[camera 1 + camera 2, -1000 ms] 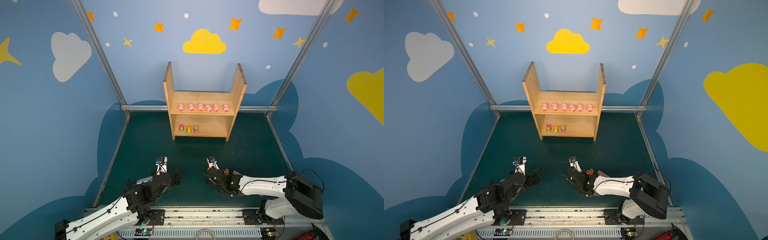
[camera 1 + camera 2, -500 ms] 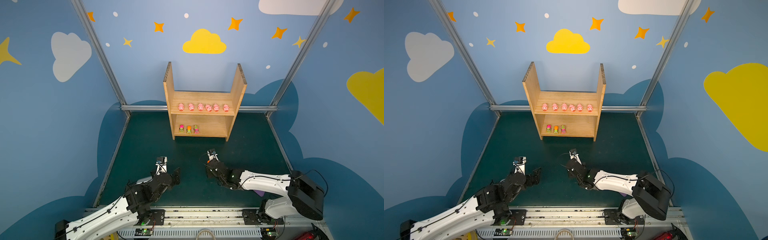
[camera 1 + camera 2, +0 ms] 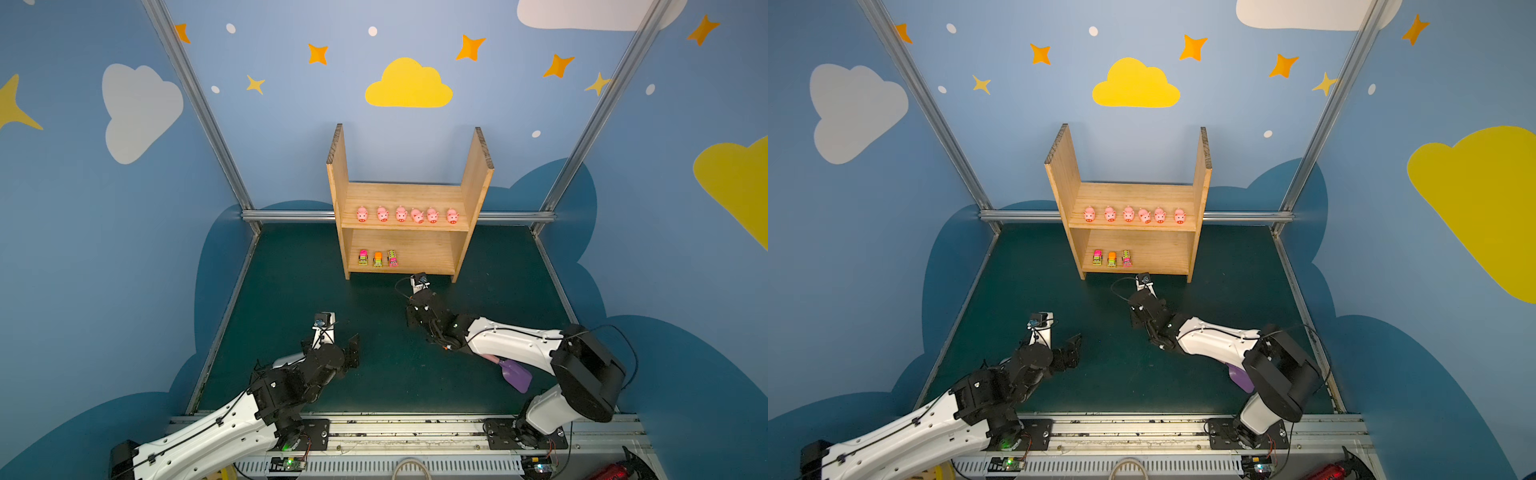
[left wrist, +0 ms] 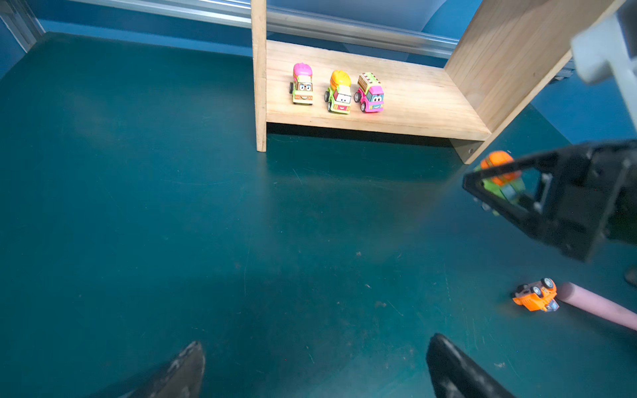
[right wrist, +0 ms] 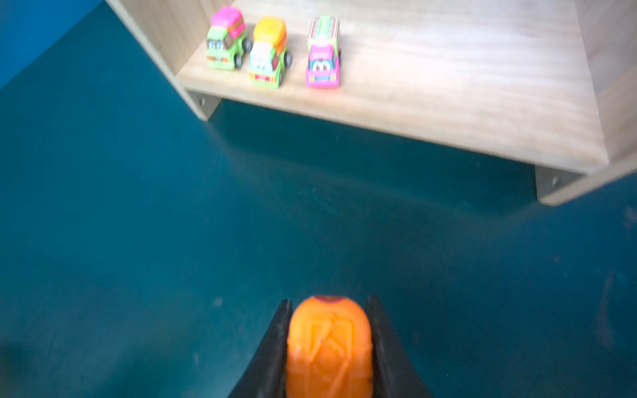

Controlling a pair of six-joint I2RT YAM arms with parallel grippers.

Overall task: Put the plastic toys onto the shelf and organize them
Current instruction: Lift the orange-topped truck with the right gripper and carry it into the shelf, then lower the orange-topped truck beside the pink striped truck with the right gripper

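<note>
Top views: the shelf (image 3: 338, 183) stands at the back of the mat (image 3: 291, 291). Six pigs (image 3: 407, 215) line its upper board, and three trucks (image 3: 377, 258) sit at the left of the lower board. The left gripper (image 3: 337, 347) is low over the mat, jaws spread, nothing between them. The right gripper (image 3: 412, 320) points at the shelf front. You can't see its tips or load here because the wrist covers them. The purple scoop (image 3: 515, 374) is half hidden under the right arm.

Left wrist: its own fingers (image 4: 186, 368) are cut off by the frame, wide apart. An orange car (image 4: 536, 295) lies on its side on the mat, just short of the scoop's pink handle (image 4: 596, 305). The right gripper pinches an orange-topped truck (image 4: 499, 172), partly behind a finger.

Right wrist: blurred. Its jaws pinch that truck's sides, and only the orange top shows. The upper board is cut off.
</note>
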